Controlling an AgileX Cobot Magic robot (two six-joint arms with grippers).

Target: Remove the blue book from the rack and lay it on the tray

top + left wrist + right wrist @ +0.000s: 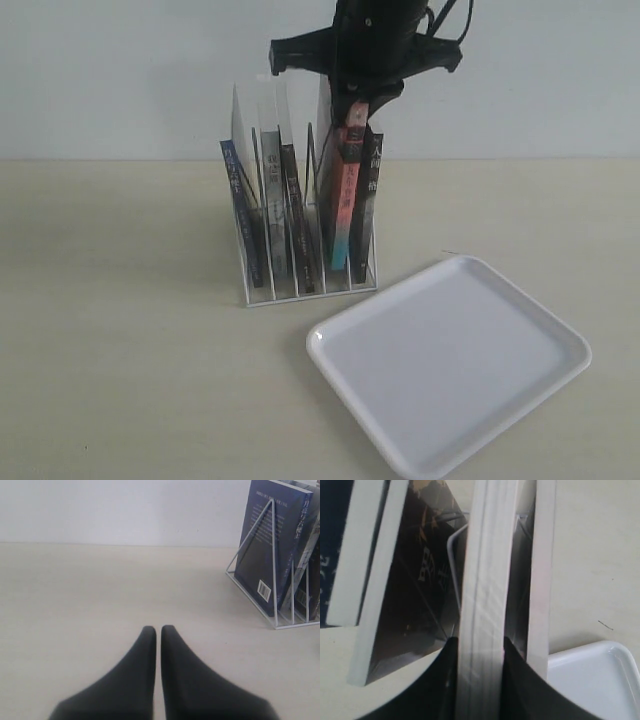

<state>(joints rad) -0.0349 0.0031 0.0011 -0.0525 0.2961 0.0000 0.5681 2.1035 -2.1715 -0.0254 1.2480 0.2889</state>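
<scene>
Exterior view, wire rack, glossy rounded tray, right claw pinching pink-teal book

Open table left of the rack; right gripper, clamping the pink-and-teal book, bars its right slots; tray at front-right.

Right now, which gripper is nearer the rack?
Right. The right gripper is at the top of the rack, clamped on the pink-and-teal-spined book; the left gripper is shut over the table, well apart from it.
</scene>
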